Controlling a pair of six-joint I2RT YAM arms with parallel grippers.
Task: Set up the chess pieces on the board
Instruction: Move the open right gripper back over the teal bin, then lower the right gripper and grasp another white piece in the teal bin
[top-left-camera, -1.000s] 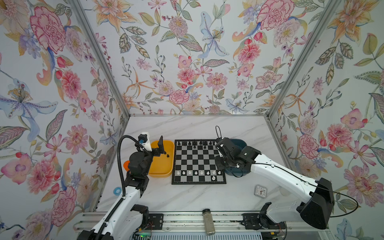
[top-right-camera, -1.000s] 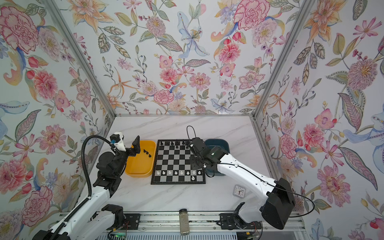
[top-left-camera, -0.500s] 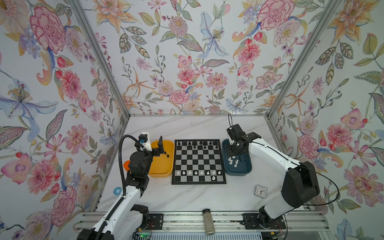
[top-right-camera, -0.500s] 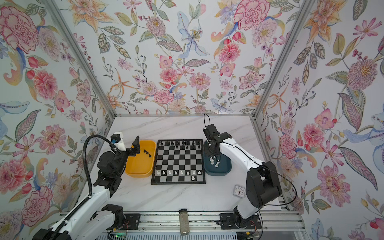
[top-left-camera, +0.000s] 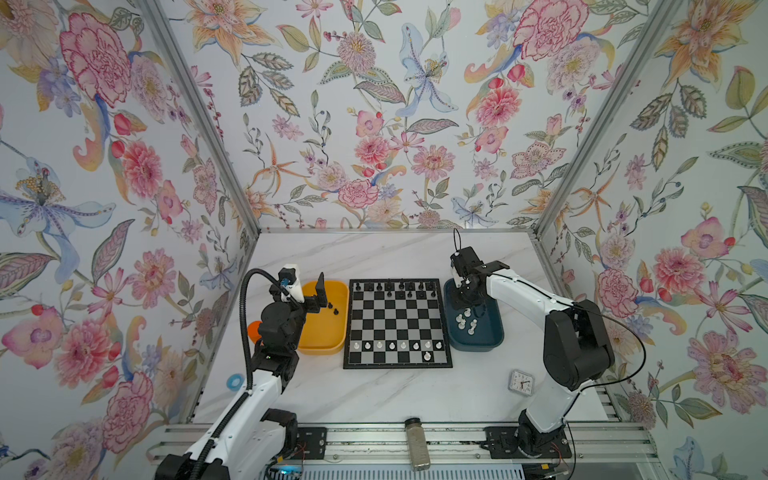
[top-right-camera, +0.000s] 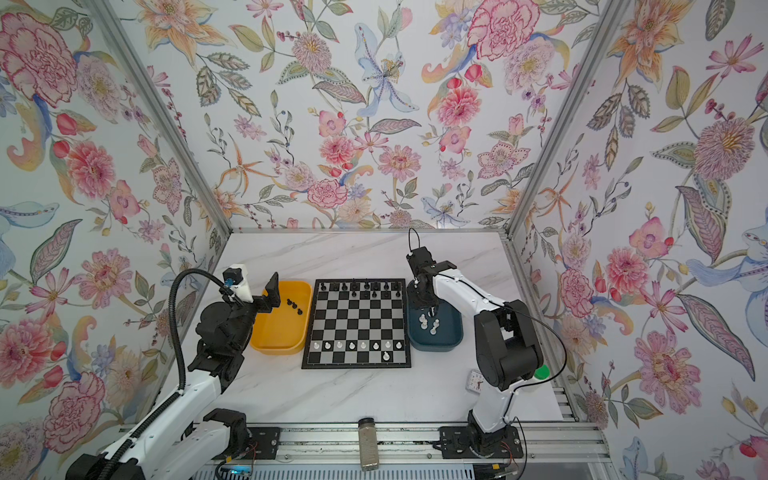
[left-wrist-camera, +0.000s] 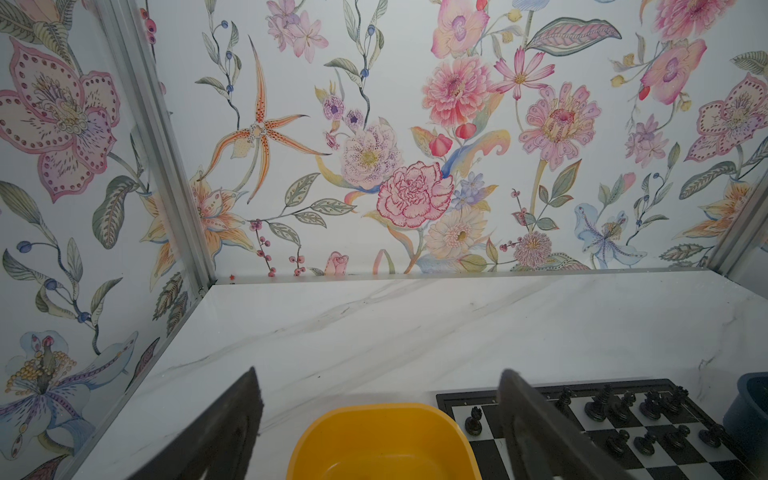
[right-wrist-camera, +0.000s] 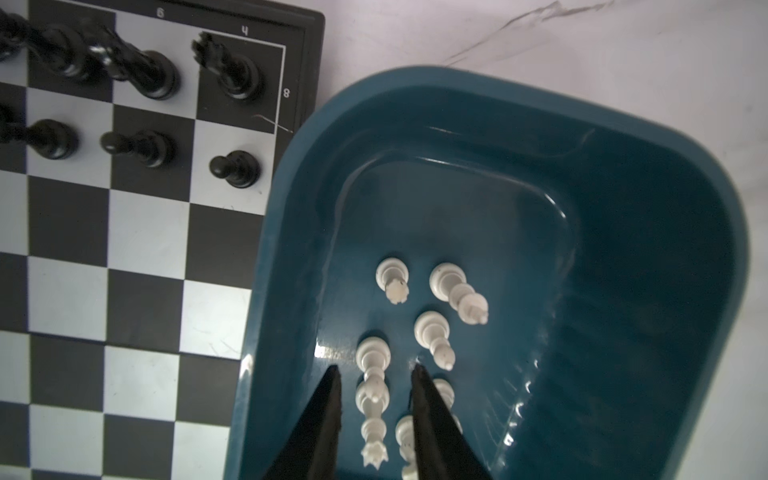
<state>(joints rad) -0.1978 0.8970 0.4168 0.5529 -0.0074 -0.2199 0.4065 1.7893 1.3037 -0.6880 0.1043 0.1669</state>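
The right gripper (right-wrist-camera: 374, 368) hangs in the dark blue plastic tray (right-wrist-camera: 644, 249), jaws partly apart above the white plastic chessmen (right-wrist-camera: 372, 353) and seemingly not yet pinching one. The left gripper (left-wrist-camera: 379, 372) gapes wide and empty over the yellow plastic tray (top-left-camera: 324, 336). On the square black-and-silver chessboard (top-left-camera: 397, 322), black chessmen (top-left-camera: 388, 286) stand along the far row with a few pawns ahead, and white pawns (top-left-camera: 391, 345) line the near side with one piece behind, leaving several white in the blue tray and a few black in the yellow. A second ago the right gripper was over the board's right edge; the left has not moved.
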